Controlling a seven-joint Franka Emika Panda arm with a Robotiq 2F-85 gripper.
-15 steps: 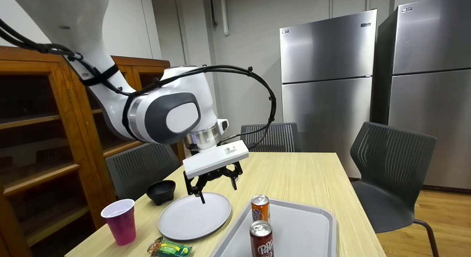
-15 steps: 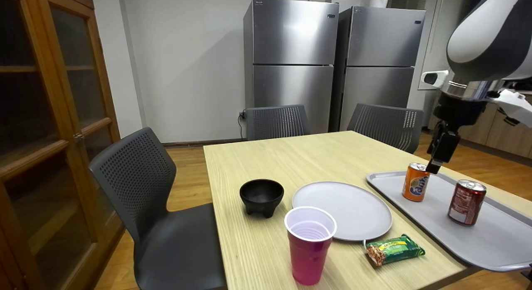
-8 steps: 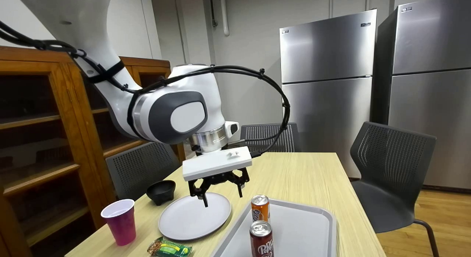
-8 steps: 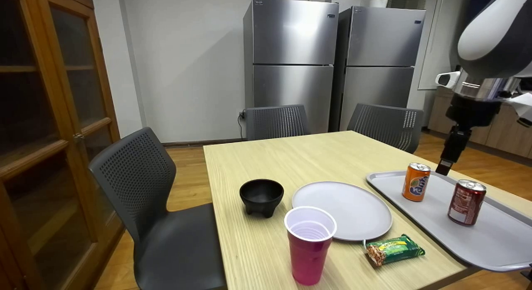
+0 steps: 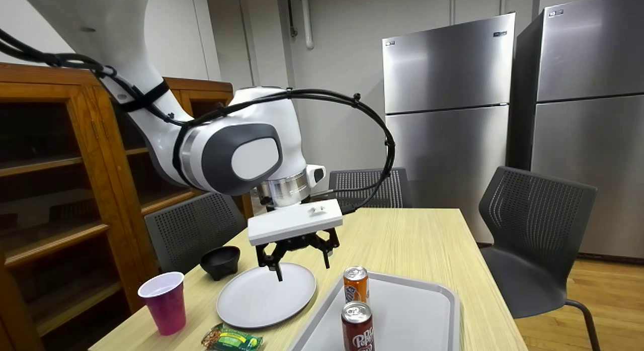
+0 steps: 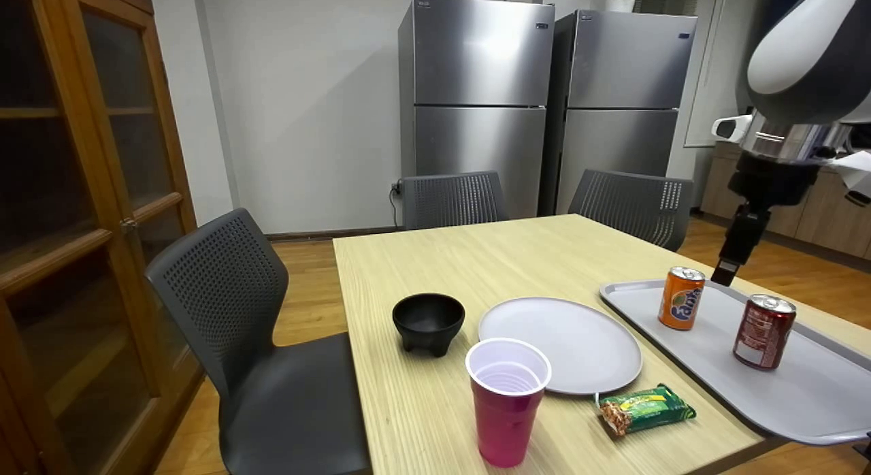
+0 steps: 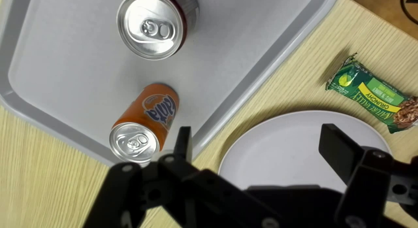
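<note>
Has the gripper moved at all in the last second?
Yes. In an exterior view the gripper has shifted to the picture's right against the orange Fanta can: its tip overlapped the can's edge, and now shows clear of it.

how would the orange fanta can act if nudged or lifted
The orange Fanta can may tip if pushed high, being upright and taller than wide. Its smooth, curved side could slip. The lid looks unopened, so it's probably fairly heavy.
</note>
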